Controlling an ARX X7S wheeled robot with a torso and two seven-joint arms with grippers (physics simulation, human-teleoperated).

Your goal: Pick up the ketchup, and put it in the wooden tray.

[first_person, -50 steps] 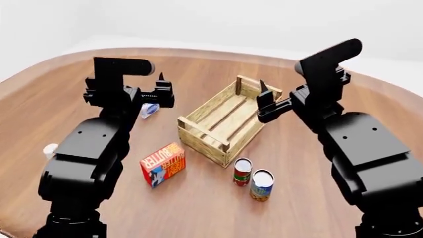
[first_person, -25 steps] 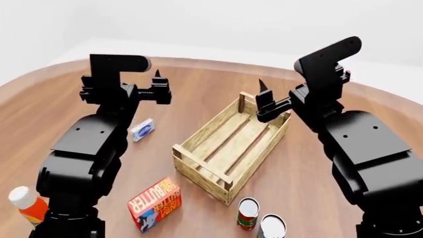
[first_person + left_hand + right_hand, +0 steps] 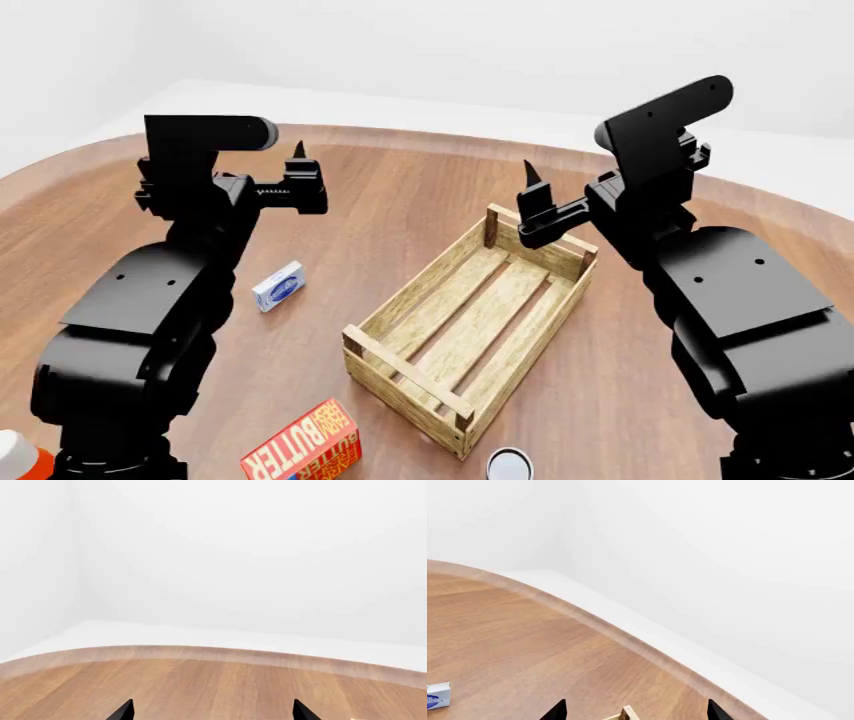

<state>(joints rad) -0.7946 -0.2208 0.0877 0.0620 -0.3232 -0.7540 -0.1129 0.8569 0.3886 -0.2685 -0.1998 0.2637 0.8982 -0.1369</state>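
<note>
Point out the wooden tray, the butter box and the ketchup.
wooden tray [image 3: 400, 375], head view: on its near end slat.
butter box [image 3: 304, 455], head view: on its red face, partly cut off at the picture's bottom edge.
ketchup [image 3: 16, 455], head view: on its white cap, at the bottom left corner.

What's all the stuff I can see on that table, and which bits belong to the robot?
Table: one, brown wood, rounded edge, under everything.
Wooden tray: one, pale slats, centre, nothing visible in it.
Small box: one, white and blue, flat, left of the tray.
Butter box: one, red-orange, near edge, partly cut off.
Can: one, white top only showing, near edge.
Ketchup: one, white cap, orange-red body, near left corner, mostly cut off.
Left gripper: black, open, raised, holding nothing.
Right gripper: black, open, above the tray's far end.
</note>
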